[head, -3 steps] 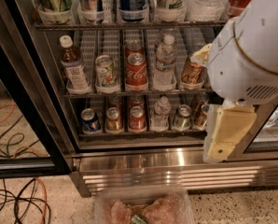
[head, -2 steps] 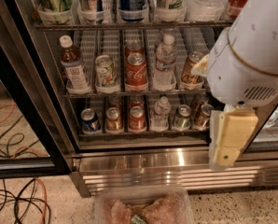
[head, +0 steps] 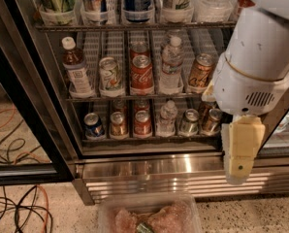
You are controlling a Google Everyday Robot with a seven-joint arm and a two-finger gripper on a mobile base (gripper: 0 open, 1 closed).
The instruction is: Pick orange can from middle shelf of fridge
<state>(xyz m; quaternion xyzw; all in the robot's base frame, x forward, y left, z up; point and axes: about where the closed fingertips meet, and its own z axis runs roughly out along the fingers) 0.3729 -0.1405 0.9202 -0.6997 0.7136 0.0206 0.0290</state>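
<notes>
We see the gripper (head: 239,171) hanging pale and cream-coloured below the arm's white housing (head: 258,67), in front of the lower right of the fridge (head: 149,168). Its tip lies over the steel louvred base. We cannot tell whether it is spread or closed, and it has hold of nothing that we can see. It hangs lower than the middle shelf (head: 120,98).

The orange can (head: 200,72) stands upright in the rightmost visible lane of that shelf, at its front edge. The housing sits just to its right and hides whatever lies beyond.

Along the front edge of the shelf we count five things. From the left they are a brown white-capped bottle (head: 76,69), a white-and-green can (head: 110,74), a red Coca-Cola can (head: 142,72), a clear water bottle (head: 171,64) and the orange can. One more can (head: 139,47) stands behind the Coca-Cola can.

On the lower shelf (head: 149,139) we count five cans and one small bottle (head: 168,118) in front.

On the floor, cables (head: 13,152) lie at the left, and a clear tub (head: 108,208) with pinkish contents sits at the bottom edge.
</notes>
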